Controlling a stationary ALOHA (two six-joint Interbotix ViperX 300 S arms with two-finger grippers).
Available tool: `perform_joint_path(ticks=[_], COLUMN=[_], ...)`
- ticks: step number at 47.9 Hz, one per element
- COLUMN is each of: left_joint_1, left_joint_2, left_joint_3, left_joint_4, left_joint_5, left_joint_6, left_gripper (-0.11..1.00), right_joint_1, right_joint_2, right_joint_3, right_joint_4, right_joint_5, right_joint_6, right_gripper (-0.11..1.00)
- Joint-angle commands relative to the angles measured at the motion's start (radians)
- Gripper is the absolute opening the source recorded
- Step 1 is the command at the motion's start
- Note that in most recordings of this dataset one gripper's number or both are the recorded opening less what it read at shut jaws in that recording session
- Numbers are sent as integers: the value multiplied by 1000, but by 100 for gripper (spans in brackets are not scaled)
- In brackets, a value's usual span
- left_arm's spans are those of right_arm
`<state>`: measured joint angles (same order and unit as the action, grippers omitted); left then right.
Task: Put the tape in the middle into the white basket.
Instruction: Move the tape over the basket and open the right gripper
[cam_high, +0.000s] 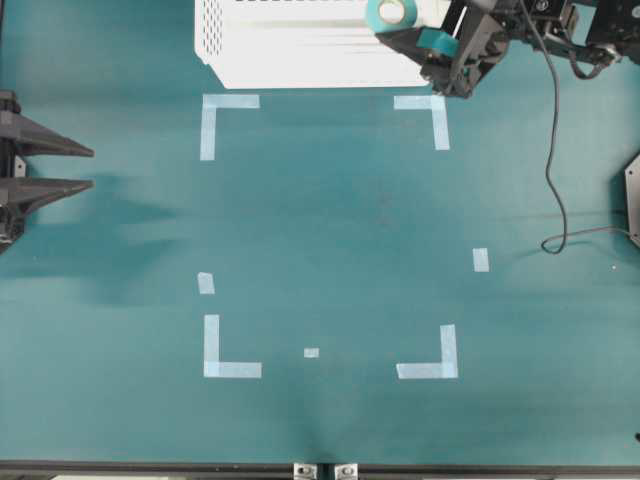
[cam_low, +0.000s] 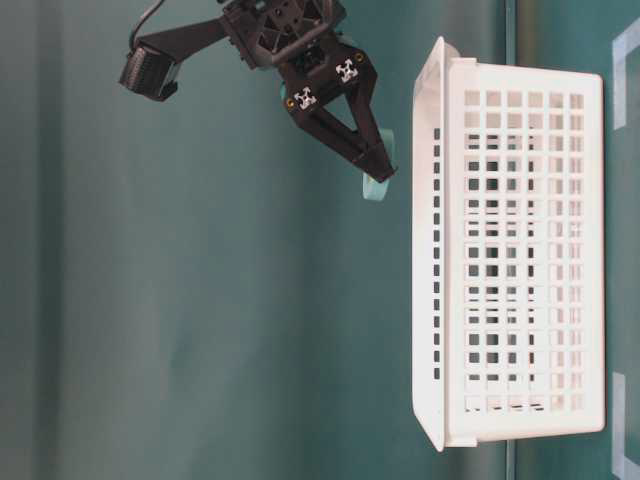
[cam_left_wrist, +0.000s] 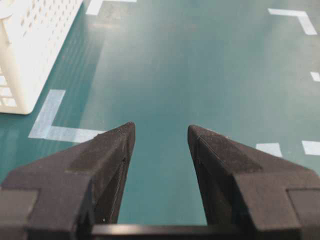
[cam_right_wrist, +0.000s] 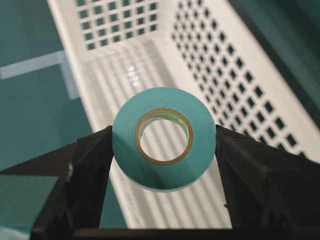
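- Tape (cam_right_wrist: 164, 138): small ring-shaped roll, teal/light turquoise outer wrap, pale beige inner core, open centre hole through which the basket slats are seen.
- Roll is clamped across its outer rim between the two black jaws of the right gripper (cam_right_wrist: 164, 145); both pads are pressed against opposite sides of the roll.
- In the overhead view the tape (cam_high: 392, 12) is seen at the top edge, held above the right end of the white basket (cam_high: 280, 60).
- From the table-level view the roll (cam_low: 377, 185) is mostly hidden by the black fingers; only a teal edge is visible, just beside the basket rim (cam_low: 432, 240) and off the surface.
- Basket is white plastic, rectangular, with perforated side walls and a slatted bottom; much wider than the roll.
- In the right wrist view the roll is framed over the basket's side wall and slatted bottom, not touching either as far as can be told.
- Left gripper (cam_left_wrist: 160, 137) is parked at the left edge of the green surface (cam_high: 330, 230); jaws are spread apart with nothing between them.
- Pale-blue corner marks (cam_high: 225, 120) are laid out on the surface as a square outline, with no roll seen inside it.
- A black cable (cam_high: 552, 150) is draped from the right arm down onto the surface.
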<state>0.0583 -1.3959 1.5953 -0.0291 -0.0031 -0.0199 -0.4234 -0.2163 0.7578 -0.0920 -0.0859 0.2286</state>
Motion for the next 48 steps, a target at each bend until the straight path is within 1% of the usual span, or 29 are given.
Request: perform_joint_path(ticks=[1, 10, 21, 36, 43, 48], left_joint_1=[3, 3, 3, 3, 3, 3], left_joint_2=[8, 8, 8, 8, 8, 8], left_joint_3=[-14, -14, -14, -14, -14, -14], left_joint_4=[0, 0, 0, 0, 0, 0], left_joint_5=[-11, -11, -11, -11, -11, -11], left_joint_6=[2, 2, 2, 2, 2, 3], left_gripper=[6, 6, 6, 6, 6, 6], right_joint_1=[-18, -58, -86, -89, -89, -89], right_joint_2=[-20, -15, 11, 20, 21, 20], right_joint_3=[-12, -9, -8, -6, -6, -6], right_joint_4=[0, 0, -2, 0, -11, -34], right_joint_5=[-6, -2, -2, 0, -6, -8], right_joint_6=[2, 3, 0, -3, -8, -8], right_gripper=[68, 68, 68, 68, 69, 91])
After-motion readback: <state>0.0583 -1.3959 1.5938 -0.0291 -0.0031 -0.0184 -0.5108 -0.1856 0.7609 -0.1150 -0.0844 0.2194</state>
